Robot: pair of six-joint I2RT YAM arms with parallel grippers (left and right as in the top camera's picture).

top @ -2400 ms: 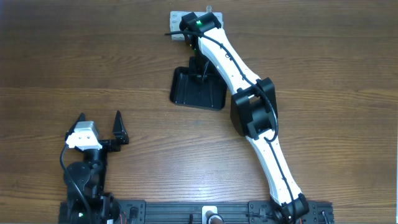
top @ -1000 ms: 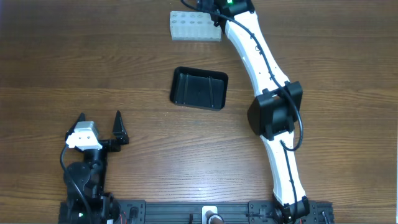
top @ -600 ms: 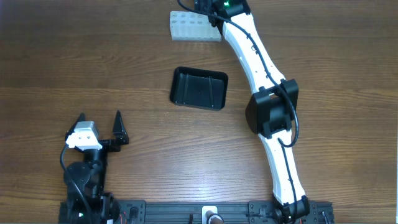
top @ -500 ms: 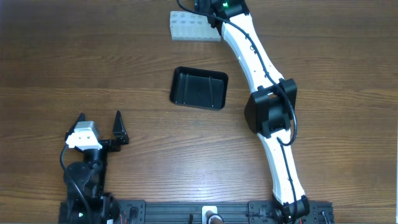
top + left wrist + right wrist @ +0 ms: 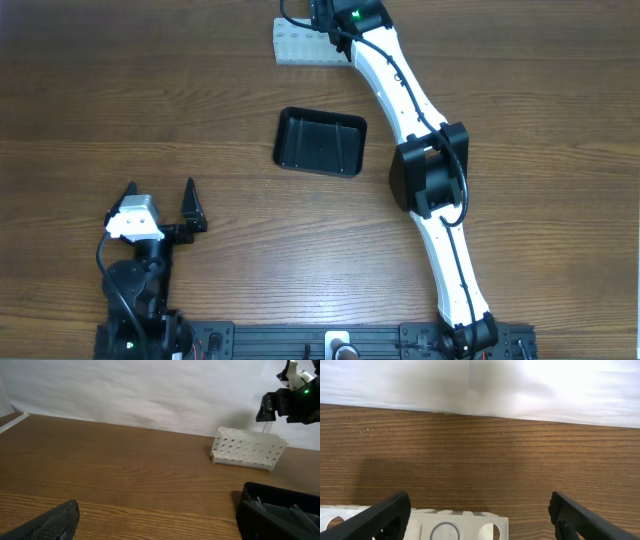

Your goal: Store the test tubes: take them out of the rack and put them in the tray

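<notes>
Right tool (image 5: 479,506), fingers wide apart, hangs over the rack's (image 5: 305,50) end (a tube mouth (image 5: 444,531) below it); left tool (image 5: 160,203) rests spread too

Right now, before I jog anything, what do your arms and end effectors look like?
The right arm has white links, a bulky black elbow housing, a black cable along it and a green light at the wrist. The left arm is black with a white wrist block. Both the left end effector and right end effector have black, tapered fingers.
</notes>
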